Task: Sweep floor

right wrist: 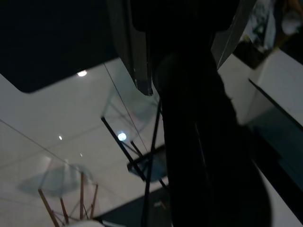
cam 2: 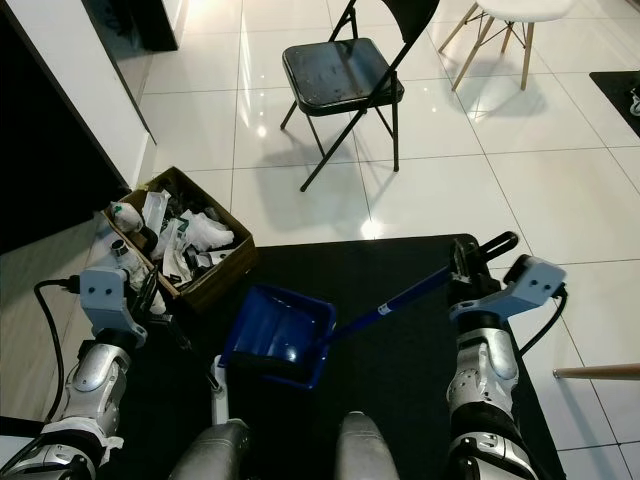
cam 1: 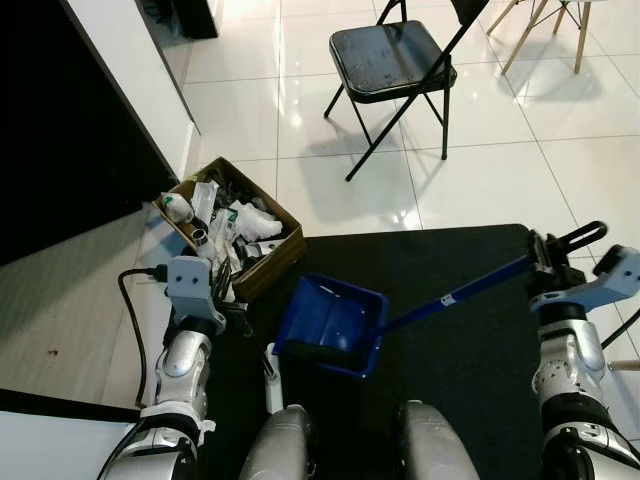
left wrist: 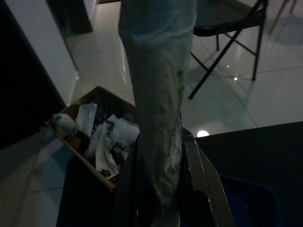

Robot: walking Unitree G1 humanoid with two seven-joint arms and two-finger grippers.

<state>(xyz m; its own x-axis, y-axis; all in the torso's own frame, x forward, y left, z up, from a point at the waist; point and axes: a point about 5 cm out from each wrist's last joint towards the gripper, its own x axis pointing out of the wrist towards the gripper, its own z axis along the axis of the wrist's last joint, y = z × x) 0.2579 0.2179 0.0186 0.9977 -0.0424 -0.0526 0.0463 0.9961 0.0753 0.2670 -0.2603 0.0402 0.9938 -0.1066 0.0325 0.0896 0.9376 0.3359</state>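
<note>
A blue dustpan [cam 1: 330, 325] hangs tilted over the black mat [cam 1: 455, 345], just ahead of my knees. Its long blue handle [cam 1: 455, 295] runs up to the right into my right gripper [cam 1: 550, 255], which is shut on it. My left gripper [cam 1: 222, 300] sits low on the left beside the cardboard box [cam 1: 275, 268]. In the left wrist view it [left wrist: 163, 189] is shut on a pale grey-green broom handle [left wrist: 158, 94]. A short white piece [cam 1: 270, 375] shows by my left knee. The broom's head is hidden.
The open box is stuffed with crumpled packaging and bottles. A black folding chair [cam 1: 392, 60] stands on the glossy white tiles ahead, with a wooden-legged chair [cam 2: 500, 40] further right. A dark cabinet and white wall [cam 1: 130, 70] run along the left. A black cable [cam 1: 130, 310] loops by my left arm.
</note>
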